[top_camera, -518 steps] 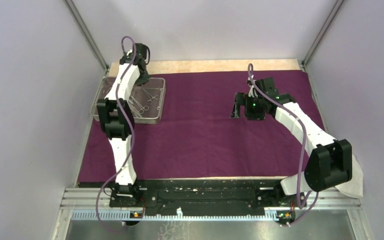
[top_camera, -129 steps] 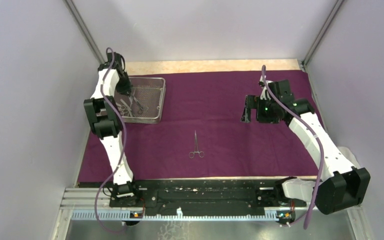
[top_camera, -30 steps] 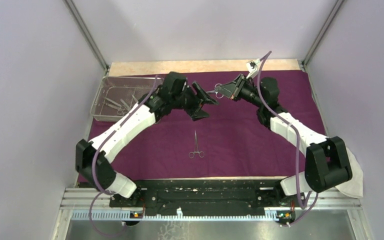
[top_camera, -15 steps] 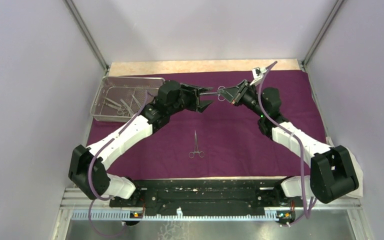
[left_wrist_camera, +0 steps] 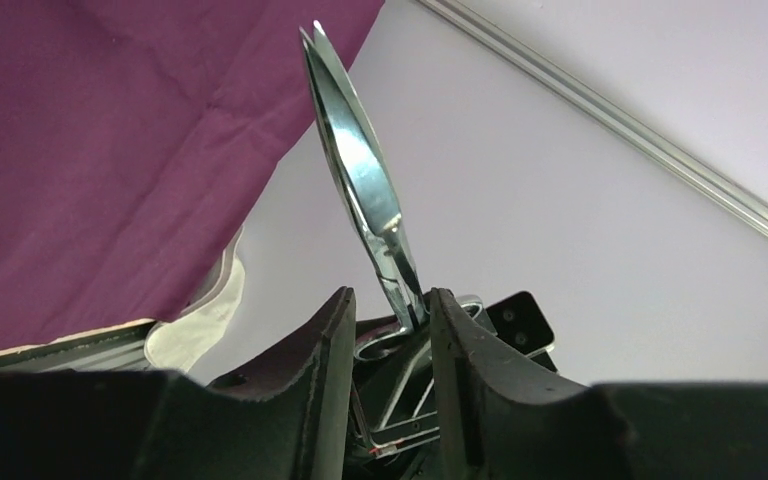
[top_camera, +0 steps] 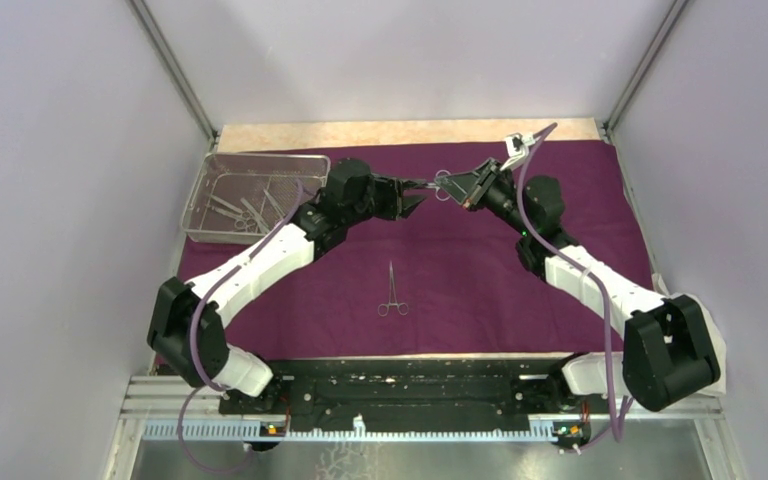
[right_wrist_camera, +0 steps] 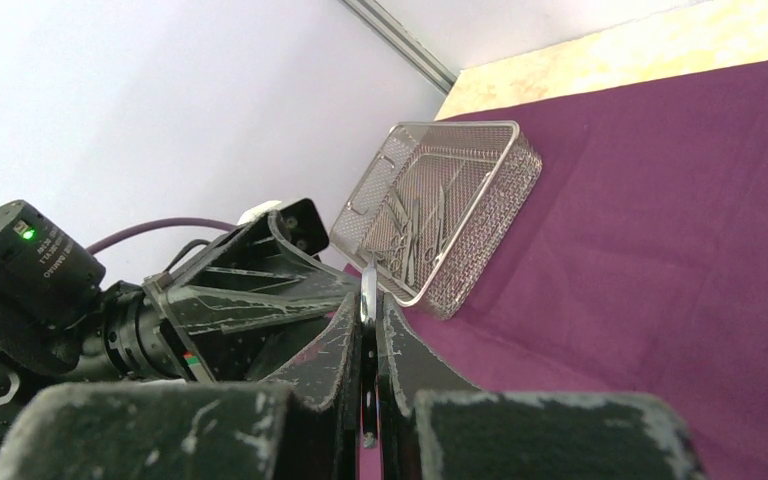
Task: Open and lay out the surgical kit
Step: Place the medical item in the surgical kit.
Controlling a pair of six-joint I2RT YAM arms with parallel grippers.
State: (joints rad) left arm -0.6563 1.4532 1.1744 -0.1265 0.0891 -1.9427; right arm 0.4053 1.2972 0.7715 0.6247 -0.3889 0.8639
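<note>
Above the dark purple cloth wrap (top_camera: 480,280), my two grippers meet in mid-air. My right gripper (top_camera: 465,187) (right_wrist_camera: 368,300) is shut on the ring end of a pair of steel scissors (top_camera: 438,184) (left_wrist_camera: 360,180). My left gripper (top_camera: 412,193) (left_wrist_camera: 388,293) straddles the scissors' shank just past the rings; its jaws are narrowed, with a gap still showing on one side. The wire-mesh tray (top_camera: 260,157) (right_wrist_camera: 460,125) stands at the cloth's far left corner with several instruments in it. One pair of forceps (top_camera: 392,291) lies on the cloth near the middle front.
A white cloth (top_camera: 705,365) (left_wrist_camera: 205,320) lies bunched off the cloth's near right corner, behind the right arm's base. A bare wooden strip (top_camera: 410,132) runs along the back edge. Pale grey walls close in the left and right sides.
The left gripper has moved up and right to the scissors held by the right gripper, and its jaws have narrowed around them. The right gripper has shifted slightly right.
</note>
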